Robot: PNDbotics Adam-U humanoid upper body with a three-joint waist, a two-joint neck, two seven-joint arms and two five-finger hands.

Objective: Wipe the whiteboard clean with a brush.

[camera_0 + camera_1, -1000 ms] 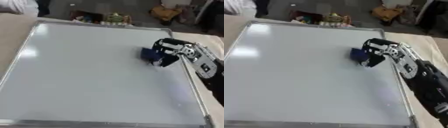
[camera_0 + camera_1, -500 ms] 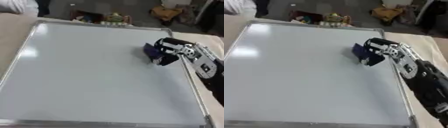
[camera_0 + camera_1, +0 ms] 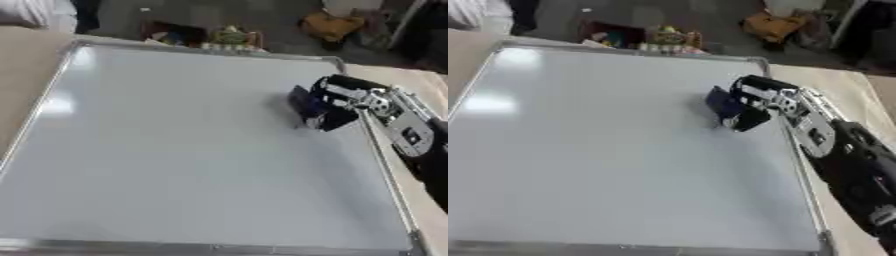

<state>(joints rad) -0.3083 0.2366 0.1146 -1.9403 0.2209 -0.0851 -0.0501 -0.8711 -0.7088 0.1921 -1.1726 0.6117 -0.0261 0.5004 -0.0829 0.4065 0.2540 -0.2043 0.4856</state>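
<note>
The right hand (image 3: 767, 100) is curling round the blue brush (image 3: 726, 106) and pressing it on the board (image 3: 175, 150) near its right edge, upper half. To wipe well, it is worth keeping the brush flat and sweeping in overlapping rows. One board is lying on the desk (image 3: 22, 70), with one brush and one hand showing; no marks are showing.

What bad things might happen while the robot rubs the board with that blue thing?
The right hand curls round the blue brush close to the whiteboard right frame, so a wide stroke might bump the frame or slide onto the table. The brush looks tilted, so it may wipe with an edge only. The board lies loose on the table and could shift under a push.
</note>
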